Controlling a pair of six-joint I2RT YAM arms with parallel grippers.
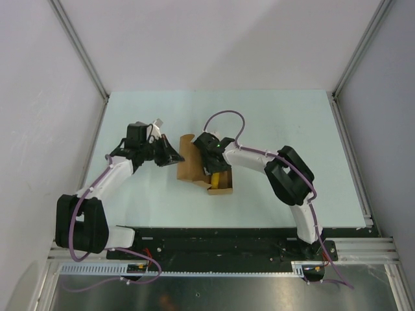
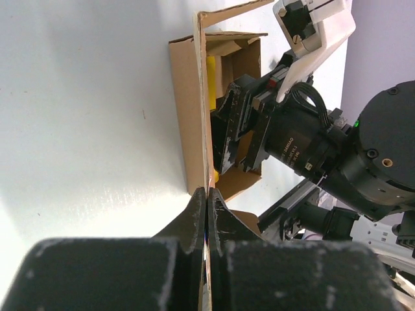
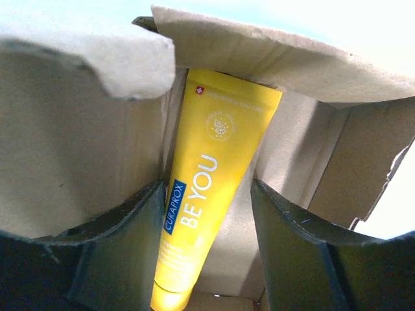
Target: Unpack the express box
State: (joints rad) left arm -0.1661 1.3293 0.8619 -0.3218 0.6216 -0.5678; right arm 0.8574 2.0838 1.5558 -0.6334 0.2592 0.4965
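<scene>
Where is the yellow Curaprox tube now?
The tube lies inside the open express box, between the right gripper's fingers, mid-table in the top view.

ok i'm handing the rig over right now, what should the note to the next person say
Left tool: shut on the express box at a flap edge, holding it on the table.
Right tool: open, down inside the box, straddling the yellow tube, not gripping it.
Done: box is open.
Left: close on the tube, lift it out, set it on the table.
</scene>
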